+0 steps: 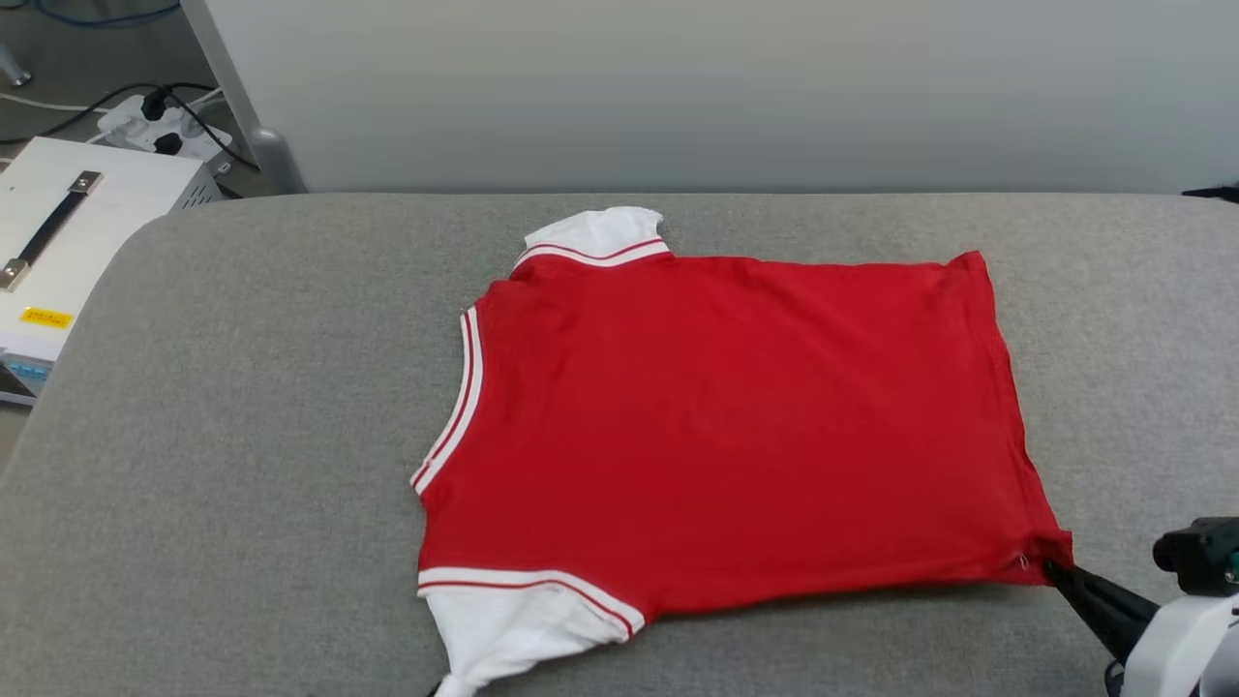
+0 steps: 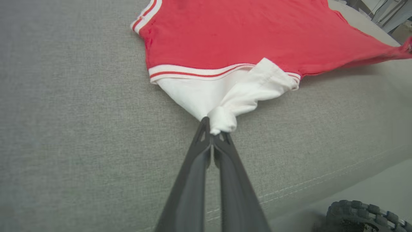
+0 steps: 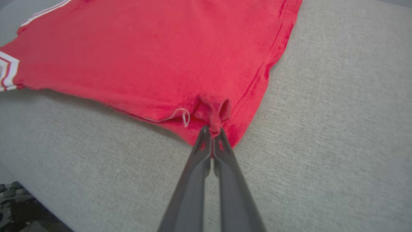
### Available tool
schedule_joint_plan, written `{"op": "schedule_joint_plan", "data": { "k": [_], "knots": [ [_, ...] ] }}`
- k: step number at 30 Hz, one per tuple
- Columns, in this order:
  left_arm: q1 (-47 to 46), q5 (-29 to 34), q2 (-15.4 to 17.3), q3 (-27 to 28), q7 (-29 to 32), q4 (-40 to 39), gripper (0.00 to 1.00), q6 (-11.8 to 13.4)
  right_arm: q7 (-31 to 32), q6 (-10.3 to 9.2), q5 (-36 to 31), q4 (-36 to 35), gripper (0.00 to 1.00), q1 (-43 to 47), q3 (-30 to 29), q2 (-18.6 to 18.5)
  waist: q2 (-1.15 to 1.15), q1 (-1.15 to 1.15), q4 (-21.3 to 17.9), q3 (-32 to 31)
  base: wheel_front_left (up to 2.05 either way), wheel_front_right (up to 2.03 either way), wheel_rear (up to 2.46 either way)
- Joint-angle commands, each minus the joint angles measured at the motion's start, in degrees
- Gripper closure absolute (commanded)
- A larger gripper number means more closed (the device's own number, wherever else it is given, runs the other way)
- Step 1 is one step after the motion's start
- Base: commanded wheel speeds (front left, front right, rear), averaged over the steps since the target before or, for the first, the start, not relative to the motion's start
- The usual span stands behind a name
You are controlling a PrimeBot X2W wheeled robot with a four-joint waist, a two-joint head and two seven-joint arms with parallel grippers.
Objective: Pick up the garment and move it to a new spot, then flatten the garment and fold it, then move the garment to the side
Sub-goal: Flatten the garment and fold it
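Observation:
The garment (image 1: pixel 716 426) is a red T-shirt with white sleeves and striped trim, spread flat on the grey padded table (image 1: pixel 242 436), plain red side up, neck towards the left. My left gripper (image 2: pixel 212 131) is shut on the tip of the near white sleeve (image 2: pixel 222 96), which is pulled into a point. My right gripper (image 3: pixel 212 132) is shut on the near hem corner (image 3: pixel 219 112), bunching the red cloth; its dark fingers (image 1: pixel 1099 598) show at the lower right of the head view. The print is hidden.
A white equipment box (image 1: pixel 77 223) with a strap handle stands off the table's left end, with a power strip (image 1: pixel 155 126) and cables behind it. A pale wall (image 1: pixel 716 87) runs along the table's far edge. A rubber wheel (image 2: pixel 363 214) sits below the near edge.

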Motion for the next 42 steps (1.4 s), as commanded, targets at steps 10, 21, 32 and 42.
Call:
{"op": "schedule_joint_plan", "data": {
  "k": [10, 21, 32, 42],
  "knots": [
    [2.0, -0.6, 0.7, -1.3, 1.3, -1.5, 1.0, 0.6, 4.2, -0.04, -0.8, -4.2, 1.0, 9.0, -7.6, -1.1, 0.0, 0.01, 0.8, -0.5, 0.0, 0.0, 0.0],
    [-16.0, 5.0, 2.6, -1.1, 2.0, 0.2, 1.0, -4.1, 7.3, -0.04, -2.7, -9.3, 1.0, 7.8, -16.7, 2.0, 0.0, 0.01, -0.2, 4.0, 0.0, 0.0, 0.0],
    [-35.1, 5.2, 3.0, -3.6, 3.3, 7.7, 1.0, -7.7, 11.0, -0.04, -4.2, -12.3, 1.0, 1.3, -21.4, 4.2, 0.0, 0.01, -2.3, 12.1, 0.0, 0.0, 0.0],
    [-48.2, 1.2, 3.8, -13.8, 0.7, 20.6, 1.0, -8.0, 14.8, -0.04, -3.5, -6.3, 1.0, -8.7, -19.2, 7.1, 0.0, 0.01, -2.8, 16.9, 0.0, 0.0, 0.0]
  ]
}}
